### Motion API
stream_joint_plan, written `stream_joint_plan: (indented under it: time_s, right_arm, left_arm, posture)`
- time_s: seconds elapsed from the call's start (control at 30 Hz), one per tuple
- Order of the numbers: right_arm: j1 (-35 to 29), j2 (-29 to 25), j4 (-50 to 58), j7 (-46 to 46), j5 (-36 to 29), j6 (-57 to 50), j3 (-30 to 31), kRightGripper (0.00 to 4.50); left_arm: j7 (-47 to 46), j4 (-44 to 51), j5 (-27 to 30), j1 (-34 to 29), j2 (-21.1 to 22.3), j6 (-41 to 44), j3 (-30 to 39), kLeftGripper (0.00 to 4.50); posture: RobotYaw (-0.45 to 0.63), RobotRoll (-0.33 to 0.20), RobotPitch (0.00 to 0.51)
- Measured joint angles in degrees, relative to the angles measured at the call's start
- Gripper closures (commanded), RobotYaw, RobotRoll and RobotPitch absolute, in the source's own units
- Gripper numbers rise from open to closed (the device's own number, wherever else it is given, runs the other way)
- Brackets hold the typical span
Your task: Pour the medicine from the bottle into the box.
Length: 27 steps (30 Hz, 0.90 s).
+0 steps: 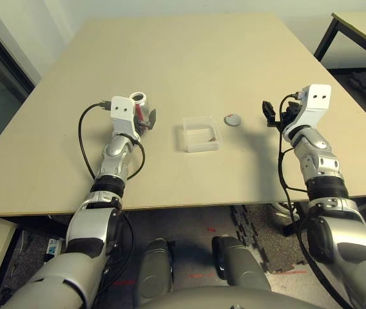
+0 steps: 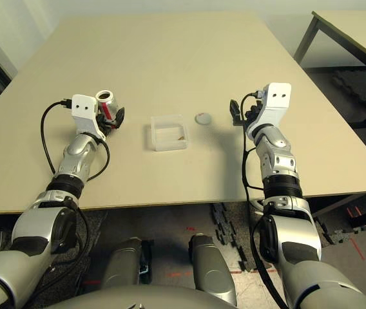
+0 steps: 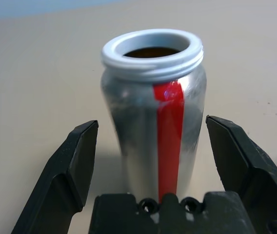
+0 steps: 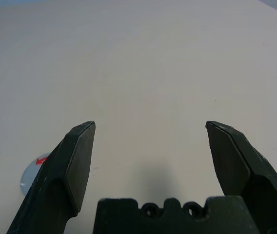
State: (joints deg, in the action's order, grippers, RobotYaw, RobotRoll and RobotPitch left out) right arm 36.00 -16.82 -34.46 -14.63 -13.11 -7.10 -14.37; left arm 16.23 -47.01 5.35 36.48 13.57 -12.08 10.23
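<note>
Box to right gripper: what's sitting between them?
In the left eye view, the loose grey cap lies on the table between the box and the open right gripper, nearer the box.

bottle (image 3: 153,126): stood upright at frame centre, uncapped, white rim, dark inside
red stripe (image 3: 169,141): ran down its silver side
left gripper (image 3: 153,161): black fingers (image 3: 72,165) spread, clear of bottle, lower frame
table (image 3: 41,73): beige, behind
</note>
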Motion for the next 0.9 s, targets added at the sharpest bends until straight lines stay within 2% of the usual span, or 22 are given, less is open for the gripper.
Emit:
stream_joint_plan:
  time_s: [0.3,0.6,0.7,0.77,0.9]
  right_arm:
    - [-0.4,-0.4,1.0,0.0,-0.3,-0.8,-0.2,0.0]
    - [-2.3,-2.0,4.3,-0.1,-1.5,-2.1,-1.1,0.0]
    - [-4.1,-3.3,6.0,0.1,-1.9,-2.4,-2.7,0.0]
    - [-4.8,-4.3,6.3,0.4,-2.1,-2.3,-3.9,0.0]
    - [-5.0,-5.6,6.4,1.1,-1.9,-2.2,-4.8,0.0]
  left_arm:
    - [0.1,23.4,2.5,-13.2,0.4,10.5,0.0,0.06]
    - [-0.1,41.4,4.8,-24.3,1.6,19.0,1.4,0.06]
    - [-0.5,41.7,6.6,-24.2,4.3,18.8,5.5,0.06]
    - [-0.7,37.3,8.0,-21.1,6.7,17.1,8.9,0.06]
    - [0.0,18.9,8.9,-10.3,13.8,11.0,13.6,0.06]
  posture:
    - [-0.08,0.0,0.096]
    - [-0.05,0.0,0.093]
    - [-0.04,0.0,0.092]
    - [-0.04,0.0,0.092]
    - [-0.05,0.0,0.095]
